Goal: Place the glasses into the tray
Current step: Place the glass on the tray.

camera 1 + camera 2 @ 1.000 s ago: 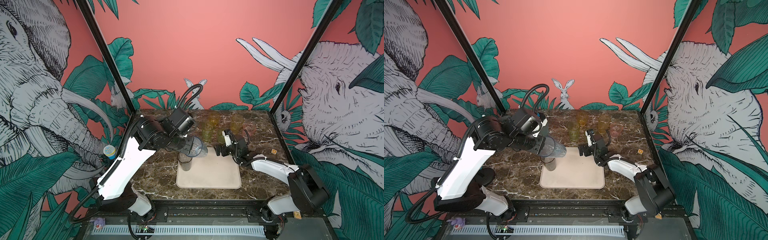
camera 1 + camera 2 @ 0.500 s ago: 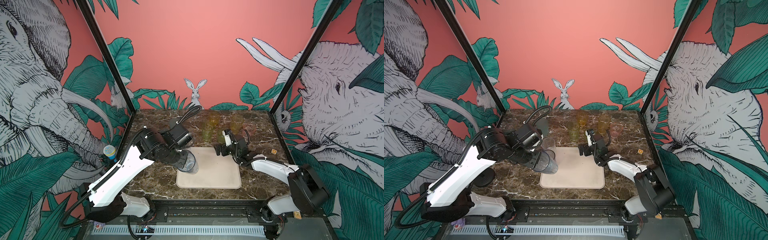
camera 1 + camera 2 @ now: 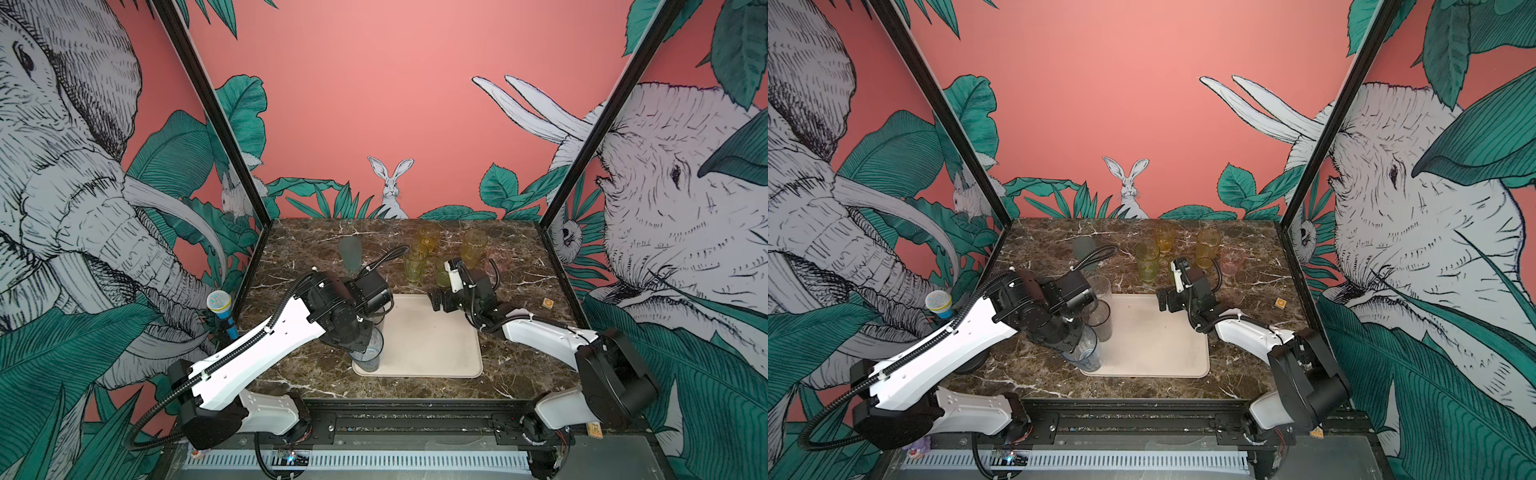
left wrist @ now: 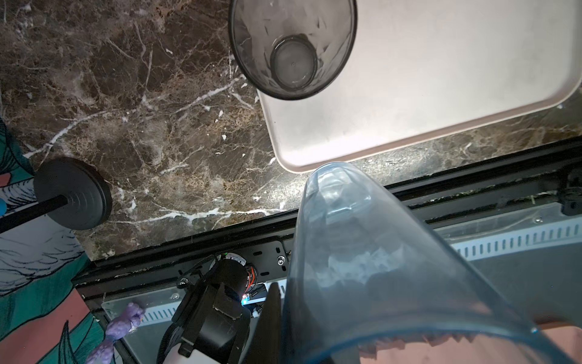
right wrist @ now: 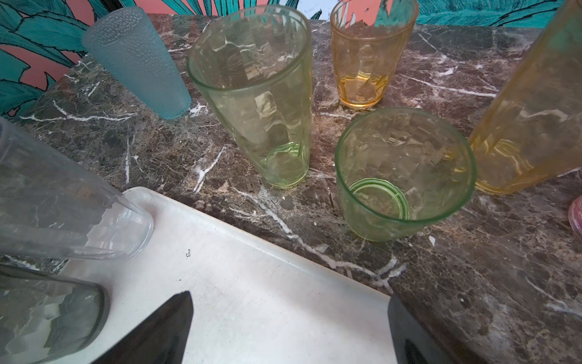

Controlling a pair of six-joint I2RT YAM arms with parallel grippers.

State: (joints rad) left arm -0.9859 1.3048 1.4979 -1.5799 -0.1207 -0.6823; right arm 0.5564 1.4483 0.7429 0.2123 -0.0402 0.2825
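Brown marble bench (image 3: 519, 374): the left pincer (image 3: 362, 336), clamped on the rim of a blue glass (image 3: 369, 354), holds it at the near-left corner of the tray (image 3: 432, 332), close to a grey glass (image 4: 293, 47) standing inside. The base should sit fully within the rim before release. The right pincer (image 5: 283, 327) gapes wide and empty over the tray's far edge; a tall green glass (image 5: 267, 110) stands beyond.

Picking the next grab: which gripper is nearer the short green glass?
Right. The right gripper hovers over the far edge of the tray, just before the short green glass. The left gripper is at its near corner, shut on the blue glass.
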